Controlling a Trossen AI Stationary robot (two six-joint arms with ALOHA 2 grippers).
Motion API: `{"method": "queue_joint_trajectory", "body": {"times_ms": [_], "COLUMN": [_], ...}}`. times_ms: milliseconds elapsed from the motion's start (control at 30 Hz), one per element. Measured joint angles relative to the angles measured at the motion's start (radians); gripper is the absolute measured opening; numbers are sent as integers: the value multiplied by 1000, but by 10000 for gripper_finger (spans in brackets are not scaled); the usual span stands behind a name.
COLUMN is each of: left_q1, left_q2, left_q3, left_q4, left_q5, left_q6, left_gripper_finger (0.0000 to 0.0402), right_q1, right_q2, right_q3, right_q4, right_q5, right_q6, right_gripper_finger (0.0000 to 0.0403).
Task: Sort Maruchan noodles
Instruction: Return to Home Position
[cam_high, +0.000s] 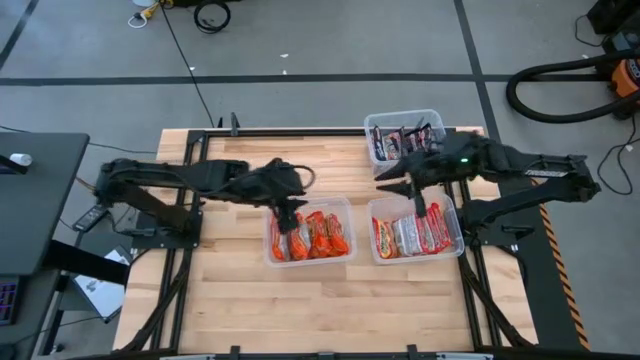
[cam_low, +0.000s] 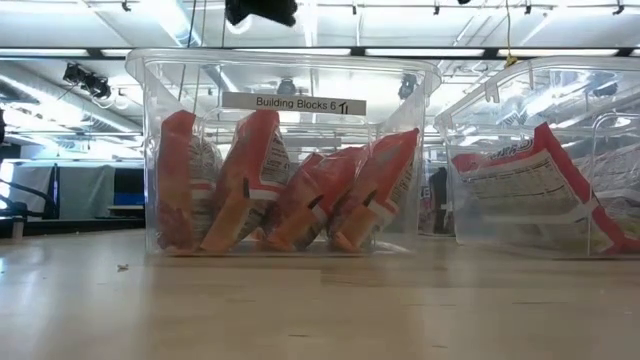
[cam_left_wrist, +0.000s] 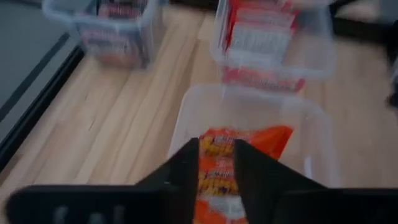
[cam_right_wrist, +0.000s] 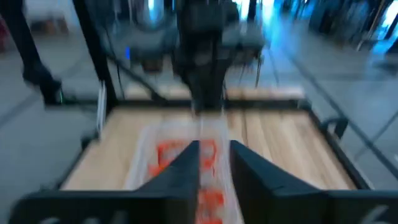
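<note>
The desk (cam_high: 230, 300) carries three clear bins. The far bin (cam_high: 400, 114) stands at the far edge on the right and holds dark-wrapped packets (cam_high: 405, 140). The middle bin (cam_high: 335, 203) holds orange-red packets (cam_high: 320, 235), which the low view shows on edge and leaning. The right bin (cam_high: 415, 259), just beside it with a gap between, holds red and silver-white packets (cam_high: 410, 235). No packet is seen loose on the wood.

The left arm reaches in from the left and its left gripper (cam_high: 290, 218) hangs over the left end of the middle bin. Its fingers are slightly apart and hold nothing. The right arm reaches in from the right and its right gripper (cam_high: 421, 208) hangs over the right bin. Its fingers are likewise a little apart and empty.

Judgement: the sorting looks complete and the step in hand is withdrawal to rest. Each gripper is already well clear of the bin rim and can pull straight back to its own side.

Bare wood lies in front of the bins and to the left. The right arm passes close by the far bin, which is the tightest point.
</note>
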Motion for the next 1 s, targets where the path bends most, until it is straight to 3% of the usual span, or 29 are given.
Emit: {"method": "queue_joint_trajectory", "body": {"times_ms": [200, 333, 433, 500, 567, 700, 833, 1000], "left_q1": [5, 11, 11, 7, 2, -9, -2, -8], "left_q2": [-270, -460, -555, -607, -659, -744, -856, -1001], "left_q3": [-216, -258, -258, -266, -293, -425, -571, -696], "left_q4": [82, -73, -200, -210, -144, 134, 306, 344], "left_q5": [-17, -58, -61, -51, -38, 25, 27, 85], "left_q6": [5, -2, 7, -81, -107, 149, 235, 223], "left_gripper_finger": [16, 13, 30, 38, 43, 45, 45, 45], "right_q1": [-3, -2, -1, 0, 0, -35, -101, -110], "right_q2": [-139, -204, -227, -227, -221, -213, -228, -298], "right_q3": [-77, -105, -107, -106, -106, -134, -219, -297], "right_q4": [40, 11, -24, -15, -15, 49, 138, 186], "right_q5": [55, 52, 43, 33, -32, -97, -189, -198], "right_q6": [65, 40, 149, 227, 157, 43, 80, 195], "right_gripper_finger": [9, 24, 48, 58, 65, 68, 68, 66]}}
